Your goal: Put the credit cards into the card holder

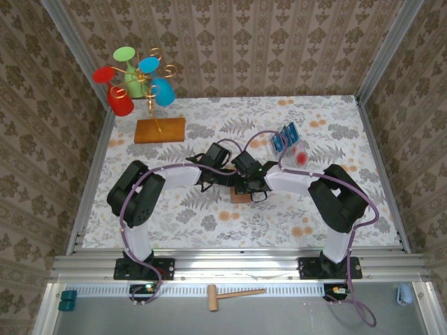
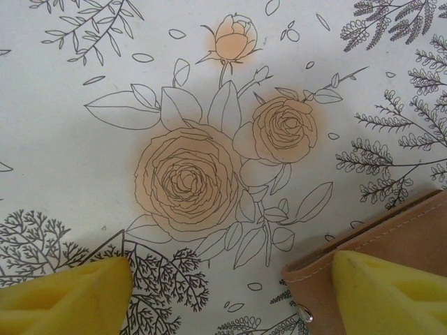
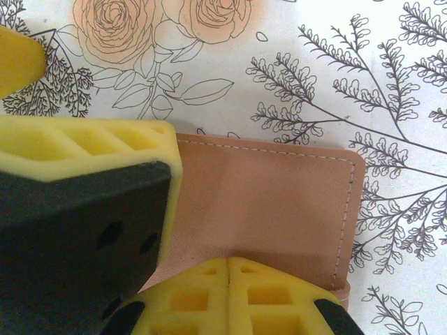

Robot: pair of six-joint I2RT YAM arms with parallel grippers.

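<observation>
Wallet-opening step. Wallet lies closed mid-table. Left gripper has jaws apart, one finger over its corner. Right gripper has jaws together over it. Cards sit well apart. Next, probably: pinch cover, flip open.

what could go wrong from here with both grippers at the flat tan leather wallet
The open left gripper straddles the edge of the flat tan leather wallet, its other finger over the floral table cover; closing may just shove the wallet. The shut right gripper hangs over the wallet and might pin it closed.
</observation>
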